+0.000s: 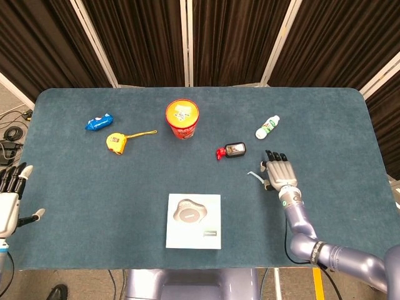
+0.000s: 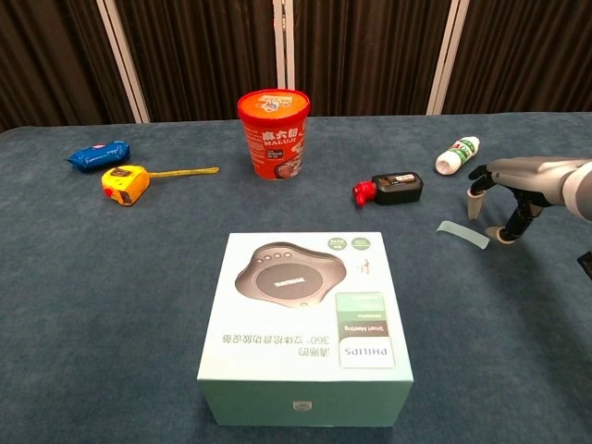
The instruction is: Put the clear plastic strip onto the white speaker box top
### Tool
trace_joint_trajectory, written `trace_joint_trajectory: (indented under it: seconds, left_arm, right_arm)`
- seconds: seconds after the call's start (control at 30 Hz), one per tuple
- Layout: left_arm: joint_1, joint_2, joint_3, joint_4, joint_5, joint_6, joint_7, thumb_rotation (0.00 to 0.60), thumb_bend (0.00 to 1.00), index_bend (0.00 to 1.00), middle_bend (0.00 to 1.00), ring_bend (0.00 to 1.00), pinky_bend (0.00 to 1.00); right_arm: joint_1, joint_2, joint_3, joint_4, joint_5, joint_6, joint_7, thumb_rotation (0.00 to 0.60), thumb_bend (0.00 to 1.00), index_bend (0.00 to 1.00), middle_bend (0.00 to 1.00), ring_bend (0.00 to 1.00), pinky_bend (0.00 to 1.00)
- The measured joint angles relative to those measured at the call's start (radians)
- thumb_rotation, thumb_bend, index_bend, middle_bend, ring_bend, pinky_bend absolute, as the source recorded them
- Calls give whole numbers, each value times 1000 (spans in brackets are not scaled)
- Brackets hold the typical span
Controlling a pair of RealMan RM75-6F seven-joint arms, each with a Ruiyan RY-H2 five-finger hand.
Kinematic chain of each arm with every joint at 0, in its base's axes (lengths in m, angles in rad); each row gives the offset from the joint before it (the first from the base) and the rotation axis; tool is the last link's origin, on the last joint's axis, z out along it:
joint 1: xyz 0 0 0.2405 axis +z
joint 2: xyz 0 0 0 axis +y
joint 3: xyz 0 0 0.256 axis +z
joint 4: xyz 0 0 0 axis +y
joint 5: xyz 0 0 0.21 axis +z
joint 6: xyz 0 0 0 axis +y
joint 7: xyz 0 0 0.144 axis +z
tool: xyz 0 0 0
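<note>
My right robot hand [image 1: 277,170] hovers with its fingers spread and holding nothing, just beside the clear plastic strip [image 1: 255,177], which lies flat on the blue table [image 1: 94,187] between the black-and-red gadget [image 1: 231,150] and my wrist. In the chest view the same robot hand [image 2: 495,190] hangs just above the cloth with its fingertips [image 2: 474,208] pointing down, close to the right end of the strip [image 2: 462,234] but, as far as I can tell, not touching it. The white speaker box [image 1: 194,221] sits near the front edge of the table, well apart from the strip, its printed top [image 2: 305,305] bare. My left robot hand [image 1: 9,199] rests open off the table's left edge, taking no part.

The step in hand, I judge, is the approach to the pick: nothing is grasped and the strip is not yet lifted. The next move calls for lowering my fingertips onto the thin, flat strip and pinching it off the soft cloth, which may be fiddly since it offers little edge to catch. Then it must be carried left and toward the front to the box top. The red instant noodle cup [image 1: 182,119], the small white bottle [image 1: 267,127], the yellow tape measure [image 1: 116,142] and the blue packet [image 1: 99,122] lie well clear of that path.
</note>
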Motion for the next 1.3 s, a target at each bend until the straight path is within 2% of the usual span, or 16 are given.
trace_joint_trajectory:
  seconds: [0.5, 0.87, 1.3]
  left_arm:
    - [-4, -3, -2, 8, -11, -11, -2, 600, 0, 0, 0, 0, 0]
    - [-5, -4, -2, 9, -14, -12, -1, 600, 0, 0, 0, 0, 0]
    - [-5, -2, -3, 9, -15, -12, -6, 600, 0, 0, 0, 0, 0]
  right_arm:
    - [29, -30, -17, 35, 35, -3, -3, 600, 336, 434, 0, 0, 0]
    - [51, -31, -34, 63, 89, -33, -13, 600, 337, 517, 0, 0, 0]
    - [50, -45, -34, 73, 46, -29, 34, 600, 348, 622, 0, 0, 0]
